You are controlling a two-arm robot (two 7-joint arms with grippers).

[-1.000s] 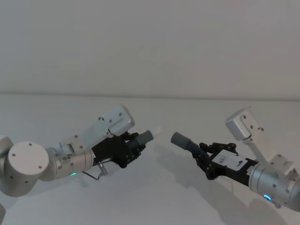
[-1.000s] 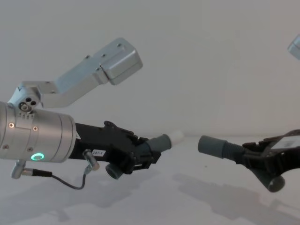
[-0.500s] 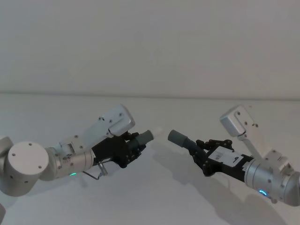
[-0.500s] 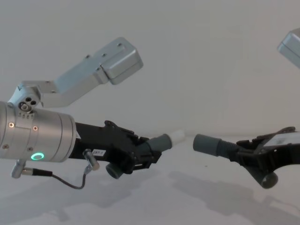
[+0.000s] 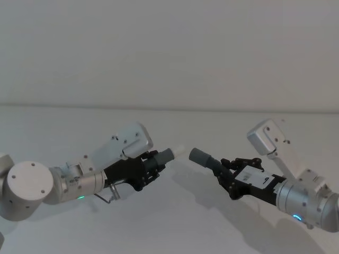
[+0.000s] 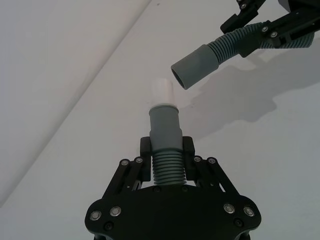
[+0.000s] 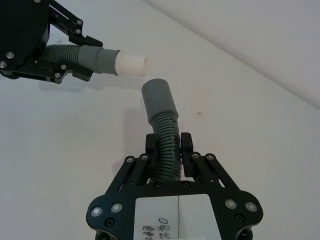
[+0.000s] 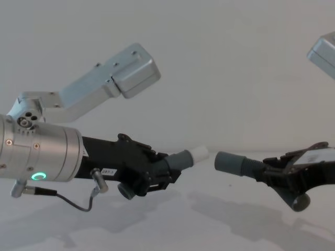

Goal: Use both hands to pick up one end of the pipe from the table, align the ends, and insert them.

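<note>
Pipe: two grey corrugated pieces, whitish tip (image 5: 178,148) near wider socket (image 5: 200,156), apart.
Left tool (image 5: 151,165): clamped on narrower piece.
Right tool (image 5: 224,173): clamped on socket piece, above tabletop (image 5: 169,222).

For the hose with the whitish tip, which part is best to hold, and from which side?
Probably the ribbed section just behind the smooth cuff, approached from the rear along the hose's axis, as the left gripper holds it. This leaves the whitish tip free to enter the socket.
</note>
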